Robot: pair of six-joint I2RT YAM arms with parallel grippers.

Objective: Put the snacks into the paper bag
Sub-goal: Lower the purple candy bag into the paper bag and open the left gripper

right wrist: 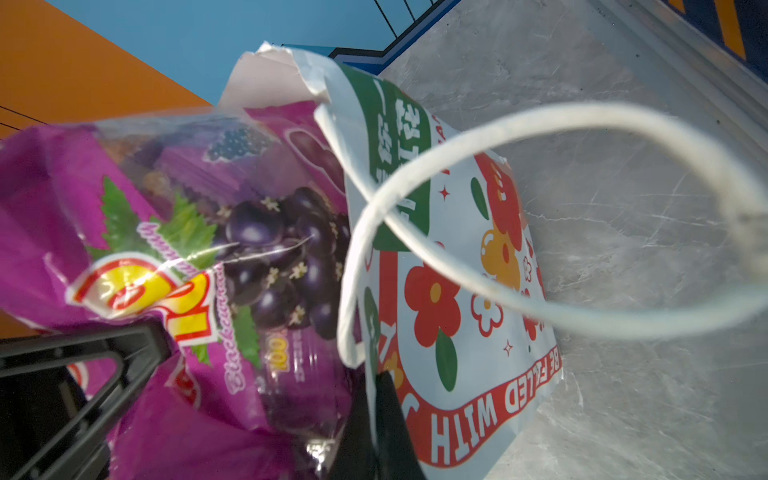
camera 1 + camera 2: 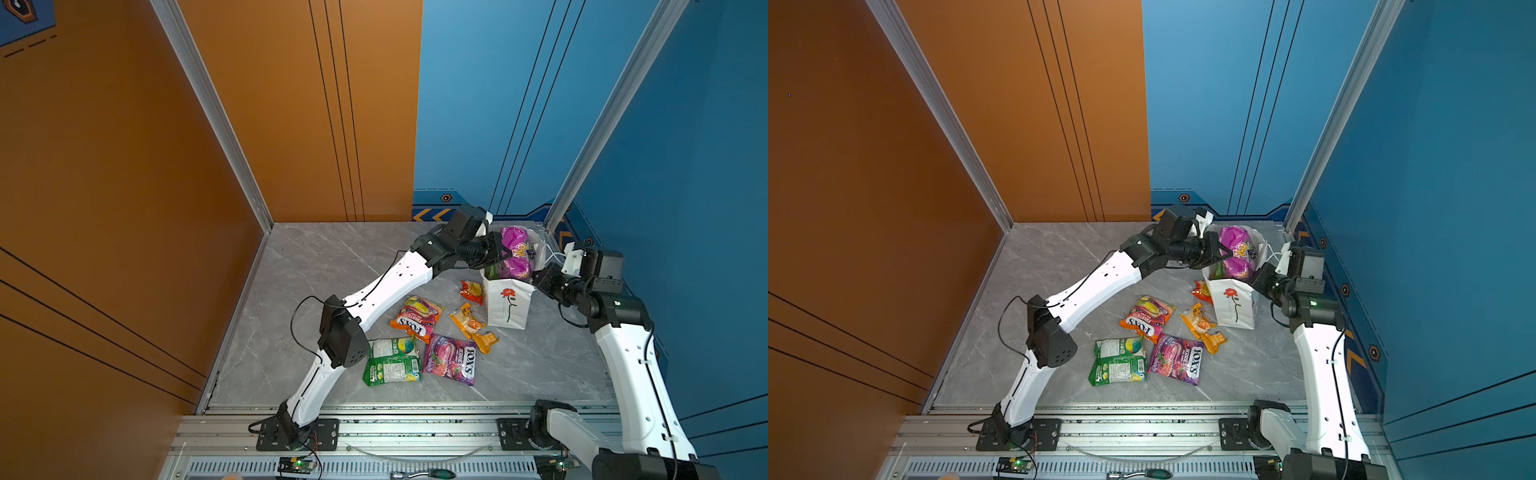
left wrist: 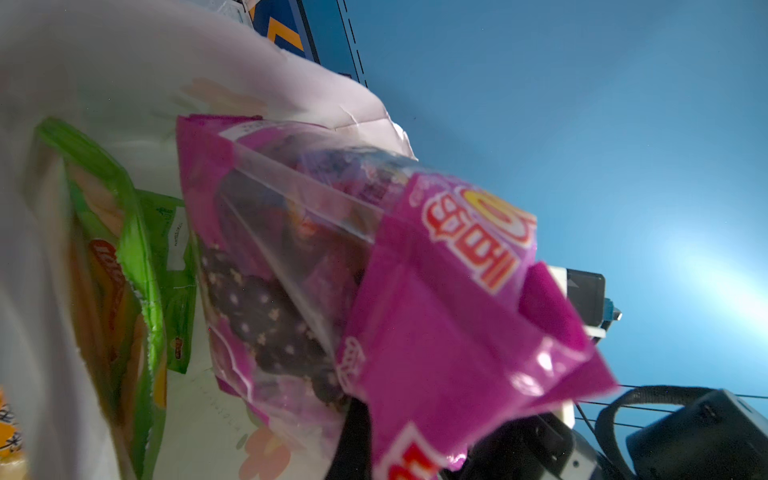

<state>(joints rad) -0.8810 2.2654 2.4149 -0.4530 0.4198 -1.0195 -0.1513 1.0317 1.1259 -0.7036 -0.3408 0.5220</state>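
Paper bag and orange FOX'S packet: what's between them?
A long orange packet and a smaller orange-red packet lie there, shown in both top views.

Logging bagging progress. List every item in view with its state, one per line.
paper bag: upright, mouth open, rim pinched.
grape packet: partly in the bag's mouth, gripped.
green packet in bag: inside, on edge.
left pincer: shut on grape packet.
right pincer: shut on paper bag.
orange FOX'S packet: loose on table.
purple FOX'S packet: loose on table.
green packet on table: loose.
small orange packets: loose on table.
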